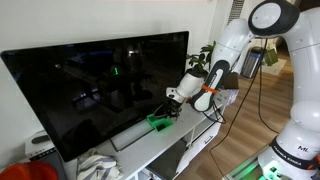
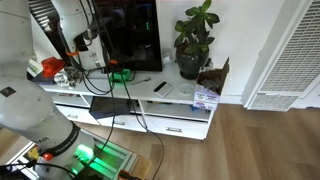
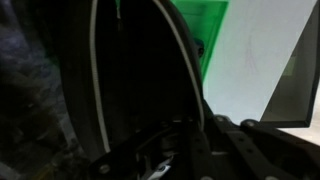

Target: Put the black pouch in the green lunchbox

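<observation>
The robot's gripper [image 1: 172, 99] was down at the bright green plastic lunchbox [image 1: 157, 122] (at its seven o'clock); jaws nearly closed.

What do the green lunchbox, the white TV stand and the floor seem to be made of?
The green lunchbox is likely hard plastic, judging by its even, bright colour. The white TV stand is probably painted or laminated board: smooth flat drawer fronts, no grain visible. The floor is wood or wood-look laminate, showing plank seams and warm brown grain.
</observation>
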You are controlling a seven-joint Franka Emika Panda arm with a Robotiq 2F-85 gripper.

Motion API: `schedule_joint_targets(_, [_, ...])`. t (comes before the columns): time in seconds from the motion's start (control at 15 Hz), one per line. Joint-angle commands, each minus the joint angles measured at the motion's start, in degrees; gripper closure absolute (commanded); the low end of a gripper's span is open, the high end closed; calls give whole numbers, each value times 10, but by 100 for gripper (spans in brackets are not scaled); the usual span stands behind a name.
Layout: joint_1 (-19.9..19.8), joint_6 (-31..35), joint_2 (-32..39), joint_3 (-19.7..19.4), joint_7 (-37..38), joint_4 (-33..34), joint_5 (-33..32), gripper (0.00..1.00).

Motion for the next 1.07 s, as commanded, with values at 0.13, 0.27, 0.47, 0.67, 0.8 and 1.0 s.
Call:
schedule_joint_targets(0.13, [-94, -9, 77, 86, -34, 55, -15, 98])
schedule_joint_targets(0.27, [-105, -17, 92, 95, -37, 68, -11, 98])
schedule_joint_targets(0.47, [-119, -28, 113, 109, -39, 82, -10, 98])
schedule_joint_targets(0.67, [-126, -38, 127, 114, -39, 95, -8, 98])
schedule_joint_targets(0.8, [-125, -43, 132, 112, -38, 101, -8, 98])
schedule_joint_targets(1.0, [-121, -46, 131, 110, -37, 101, -6, 59])
